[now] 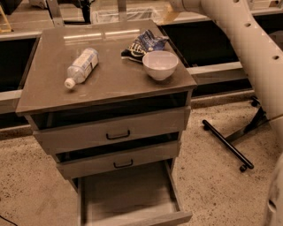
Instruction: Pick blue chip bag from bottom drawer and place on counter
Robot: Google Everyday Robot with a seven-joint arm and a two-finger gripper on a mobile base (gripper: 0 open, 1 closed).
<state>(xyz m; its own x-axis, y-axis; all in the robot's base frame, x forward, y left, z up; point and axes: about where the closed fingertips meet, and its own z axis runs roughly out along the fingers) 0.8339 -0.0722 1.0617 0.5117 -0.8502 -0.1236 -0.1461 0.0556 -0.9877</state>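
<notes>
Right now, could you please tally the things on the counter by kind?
blue chip bag: 1
clear plastic bottle: 1
white bowl: 1
Total: 3
The claw hangs at the picture's top edge, beyond the bag.

Chip bag on counter; claw above

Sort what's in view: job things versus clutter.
Job: blue chip bag, lying on the counter; bottom drawer, open; gripper, at the top edge beyond the bag.
Lying about: clear bottle, white bowl, black bar on the floor.
</notes>
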